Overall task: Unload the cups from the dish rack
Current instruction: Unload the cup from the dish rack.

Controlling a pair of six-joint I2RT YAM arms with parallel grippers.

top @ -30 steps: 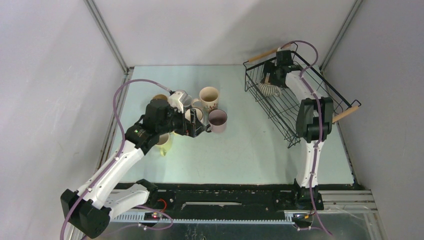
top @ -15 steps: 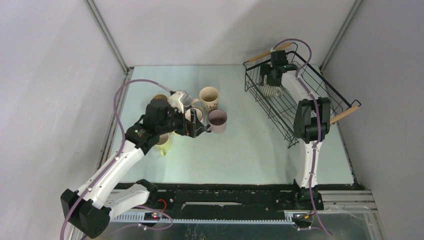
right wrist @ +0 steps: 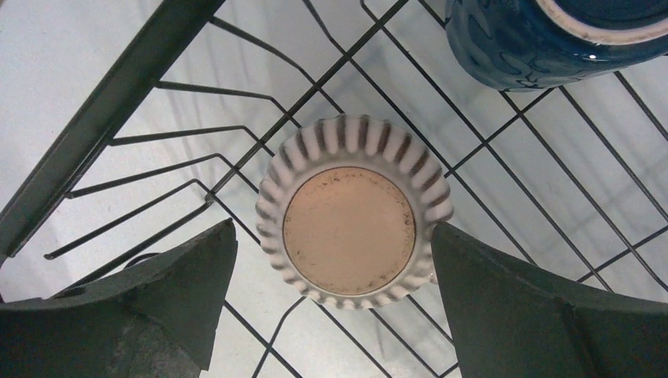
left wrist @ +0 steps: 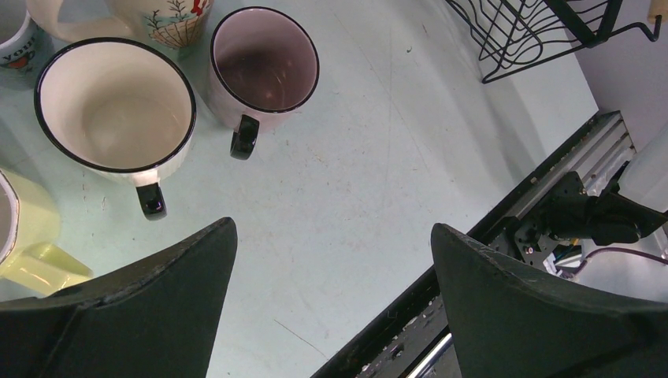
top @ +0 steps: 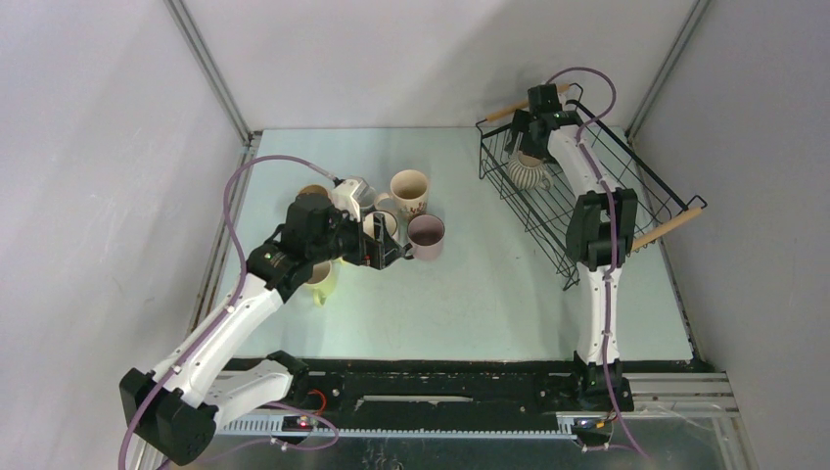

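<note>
only the right wrist shows the dark blue cup [right wrist: 504, 47].

- left arm [top: 235, 313] bent at the elbow, reaching out toward 1 o'clock, left gripper [left wrist: 331, 235] spread wide, nothing in it
- right arm [top: 599, 245] stretched toward 12 o'clock, right gripper [right wrist: 331, 230] pointing down, jaws wide apart

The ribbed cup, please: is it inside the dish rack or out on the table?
Inside: the ribbed cup sits on the dish rack floor, wires passing beneath it, beside the dark blue cup.
</note>
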